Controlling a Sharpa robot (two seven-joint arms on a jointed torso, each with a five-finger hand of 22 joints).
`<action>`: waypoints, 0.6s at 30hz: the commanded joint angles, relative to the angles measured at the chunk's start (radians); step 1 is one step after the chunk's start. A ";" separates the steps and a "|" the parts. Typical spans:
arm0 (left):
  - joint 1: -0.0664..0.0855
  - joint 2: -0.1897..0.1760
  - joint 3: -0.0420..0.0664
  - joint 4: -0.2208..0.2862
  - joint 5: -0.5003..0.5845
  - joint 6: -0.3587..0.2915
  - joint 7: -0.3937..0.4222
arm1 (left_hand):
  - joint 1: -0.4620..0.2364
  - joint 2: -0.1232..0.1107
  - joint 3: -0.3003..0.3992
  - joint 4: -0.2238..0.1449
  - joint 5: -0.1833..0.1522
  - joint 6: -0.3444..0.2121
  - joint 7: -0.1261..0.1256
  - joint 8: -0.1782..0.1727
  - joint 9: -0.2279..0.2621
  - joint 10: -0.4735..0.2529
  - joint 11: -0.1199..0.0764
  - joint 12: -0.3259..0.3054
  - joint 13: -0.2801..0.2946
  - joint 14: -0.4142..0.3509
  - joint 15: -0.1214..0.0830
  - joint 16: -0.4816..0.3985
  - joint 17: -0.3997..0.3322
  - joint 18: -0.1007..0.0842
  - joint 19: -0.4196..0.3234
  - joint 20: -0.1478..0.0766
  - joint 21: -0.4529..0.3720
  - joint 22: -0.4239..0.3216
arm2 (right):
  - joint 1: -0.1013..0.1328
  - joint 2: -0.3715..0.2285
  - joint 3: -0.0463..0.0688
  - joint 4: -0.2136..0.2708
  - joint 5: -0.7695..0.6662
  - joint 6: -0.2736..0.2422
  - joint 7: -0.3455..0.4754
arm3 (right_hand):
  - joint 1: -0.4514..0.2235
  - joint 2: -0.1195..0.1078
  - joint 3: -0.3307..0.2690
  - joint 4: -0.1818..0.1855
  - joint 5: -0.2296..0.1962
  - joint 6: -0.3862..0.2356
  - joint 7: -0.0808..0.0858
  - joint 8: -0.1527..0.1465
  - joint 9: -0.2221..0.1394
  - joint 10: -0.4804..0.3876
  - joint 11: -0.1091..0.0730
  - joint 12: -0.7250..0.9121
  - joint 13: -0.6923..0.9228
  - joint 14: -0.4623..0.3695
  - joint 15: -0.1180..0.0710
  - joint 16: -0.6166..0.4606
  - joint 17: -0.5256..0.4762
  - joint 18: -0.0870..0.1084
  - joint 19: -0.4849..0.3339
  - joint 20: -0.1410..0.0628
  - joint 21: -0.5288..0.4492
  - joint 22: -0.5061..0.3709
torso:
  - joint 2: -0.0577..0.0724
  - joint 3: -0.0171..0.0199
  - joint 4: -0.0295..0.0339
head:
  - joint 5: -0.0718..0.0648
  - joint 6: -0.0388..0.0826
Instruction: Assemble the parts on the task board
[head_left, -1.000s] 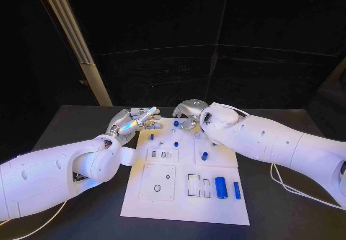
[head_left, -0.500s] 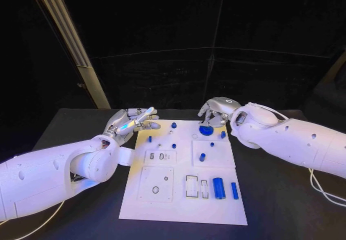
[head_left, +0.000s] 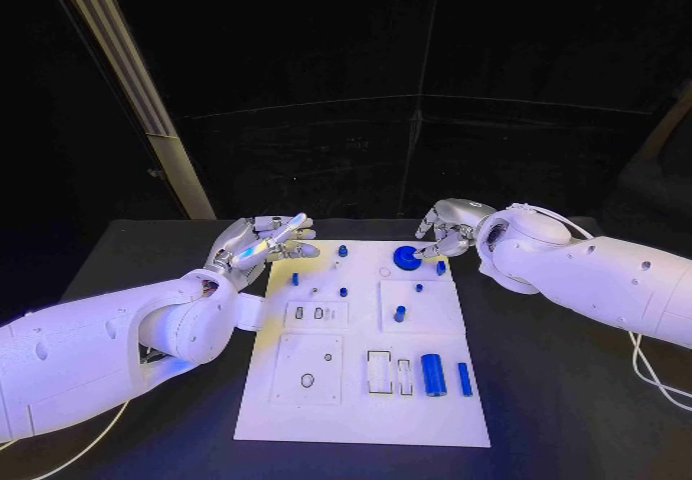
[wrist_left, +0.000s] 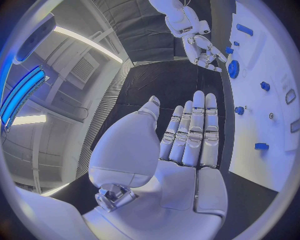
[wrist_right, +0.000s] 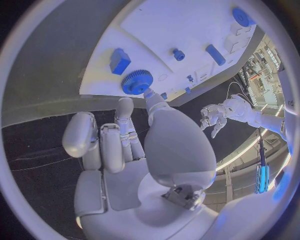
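The white task board (head_left: 346, 405) lies in the middle of the table. A blue gear (head_left: 407, 256) lies flat near its far right corner. My right hand (head_left: 444, 228) hovers just right of the gear with fingers apart and holds nothing. In the right wrist view the thumb tip (wrist_right: 150, 93) comes close to the gear (wrist_right: 137, 81); whether it touches is unclear. My left hand (head_left: 267, 240) is at the board's far left corner, open, fingers straight and together (wrist_left: 194, 130). Small blue pegs (head_left: 343, 250) stand on the far half, and two blue cylinders (head_left: 434, 375) lie near the right front.
Black table (head_left: 577, 400) surrounds the board. Empty slots (head_left: 385, 370) and holes (head_left: 307, 380) mark the board's near half. A blue block (wrist_right: 119, 61) and a blue bar (wrist_right: 215, 54) are on the board. A pale beam (head_left: 137, 100) stands behind the table's left.
My right hand has moved right, off the board's far middle, and the blue gear it covered is now uncovered on the board. The left hand has stayed in place.
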 joint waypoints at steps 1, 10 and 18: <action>0.001 0.002 0.000 -0.002 -0.005 0.018 0.002 | -0.002 0.008 -0.006 -0.002 0.002 -0.001 -0.002 -0.003 0.000 -0.003 -0.004 -0.003 0.000 0.000 0.006 -0.004 0.001 0.007 0.007 0.003 -0.004 -0.001 | 0.002 0.016 0.000 -0.010 -0.031 0.067 -0.030 | 0.028 0.002 -0.034 0.020 -0.005 -0.018 0.003 0.004 -0.001 -0.011 0.004 0.115 0.125 0.063 0.010 0.024 0.048 -0.010 0.002 0.004 0.007 0.008 | 0.002 0.0005 0.0013 | 0.001 0.000; 0.001 0.007 0.000 -0.008 -0.005 0.020 0.000 | -0.002 0.009 -0.007 -0.003 0.002 0.000 -0.002 -0.002 0.000 -0.002 -0.004 -0.003 0.000 0.000 0.006 -0.006 0.002 0.007 0.007 0.003 -0.005 -0.002 | 0.002 0.050 0.000 -0.029 -0.070 0.089 -0.026 | 0.078 0.010 -0.092 0.072 -0.015 -0.047 0.015 0.014 -0.002 0.029 0.017 0.340 0.367 0.077 0.020 0.071 0.150 -0.014 0.003 0.018 0.023 0.030 | 0.001 -0.0018 0.0021 | 0.000 -0.007; 0.001 0.009 0.000 -0.010 -0.005 0.022 -0.001 | -0.002 0.009 -0.007 -0.003 0.002 0.000 -0.002 -0.002 0.000 -0.002 -0.004 -0.003 0.000 0.000 0.006 -0.006 0.002 0.007 0.007 0.003 -0.005 -0.002 | 0.002 0.065 0.000 -0.035 -0.087 0.115 -0.021 | 0.097 0.013 -0.115 0.097 -0.014 -0.049 0.018 0.027 0.000 0.077 0.021 0.461 0.498 0.085 0.025 0.091 0.198 -0.018 0.009 0.022 0.038 0.055 | 0.001 -0.0014 0.0004 | -0.001 -0.010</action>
